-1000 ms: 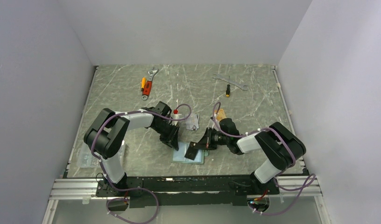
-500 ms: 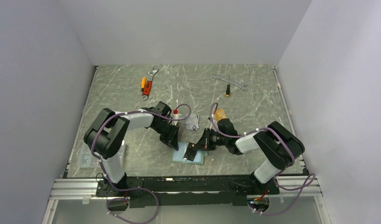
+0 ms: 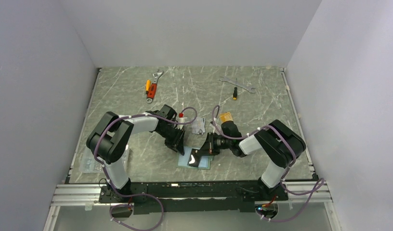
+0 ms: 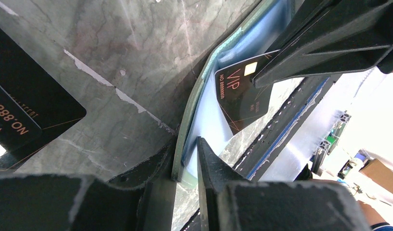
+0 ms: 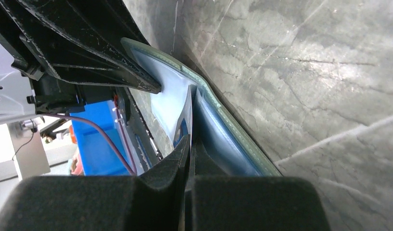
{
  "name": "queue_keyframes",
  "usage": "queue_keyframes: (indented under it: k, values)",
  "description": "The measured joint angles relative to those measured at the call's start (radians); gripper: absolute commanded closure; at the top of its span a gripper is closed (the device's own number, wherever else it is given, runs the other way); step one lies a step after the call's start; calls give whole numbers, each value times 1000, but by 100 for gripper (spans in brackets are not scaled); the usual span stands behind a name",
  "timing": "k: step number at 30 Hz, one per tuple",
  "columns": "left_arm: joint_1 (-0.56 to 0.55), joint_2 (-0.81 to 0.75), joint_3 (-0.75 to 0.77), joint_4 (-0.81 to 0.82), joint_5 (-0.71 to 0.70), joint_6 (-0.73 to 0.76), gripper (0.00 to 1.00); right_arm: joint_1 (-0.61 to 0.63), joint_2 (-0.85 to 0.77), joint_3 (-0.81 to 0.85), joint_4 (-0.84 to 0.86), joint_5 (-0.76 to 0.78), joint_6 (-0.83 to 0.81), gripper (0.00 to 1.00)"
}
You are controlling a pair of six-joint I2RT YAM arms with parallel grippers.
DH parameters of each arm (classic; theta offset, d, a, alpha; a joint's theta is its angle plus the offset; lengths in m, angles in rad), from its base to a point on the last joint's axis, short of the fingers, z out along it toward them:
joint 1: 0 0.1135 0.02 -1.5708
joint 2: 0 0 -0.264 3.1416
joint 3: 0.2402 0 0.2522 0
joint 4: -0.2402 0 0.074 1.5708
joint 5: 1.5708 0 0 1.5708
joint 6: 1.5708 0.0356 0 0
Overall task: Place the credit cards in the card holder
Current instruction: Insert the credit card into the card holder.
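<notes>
Showing the card holder (image 3: 185, 162) spread open on the table (image 3: 194, 96) near its front edge, between the two arms. Pinched on the holder's green rim: the left gripper (image 4: 185, 144), jaws closed on that rim and holding it raised, with the pale blue lining turned inward beside them. Clamped on a black card (image 4: 242, 91) marked VIP: the right gripper (image 5: 190, 142), jaws fully closed on the card's near end. Held tilted, with the card's free end down over the blue lining just inside the raised rim; unclear whether touching. Lying flat on the table beside the left gripper, a second black card (image 4: 21, 115). Further back, an orange card (image 3: 227, 117) near the right arm. Well apart at the rear, a wrench with an orange handle (image 3: 152, 89), a silver wrench (image 3: 242, 85) and a screwdriver (image 3: 235, 95).
</notes>
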Motion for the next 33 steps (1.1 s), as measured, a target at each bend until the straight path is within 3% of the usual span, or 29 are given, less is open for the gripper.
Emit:
queue_keyframes:
  k: [24, 33]
  values:
    - [0, 0, 0, 0, 1, -2, 73, -7, 85, 104, -84, -92, -78, 100]
    - [0, 0, 0, 0, 1, -2, 73, 32, 93, 164, -158, -50, -82, 98]
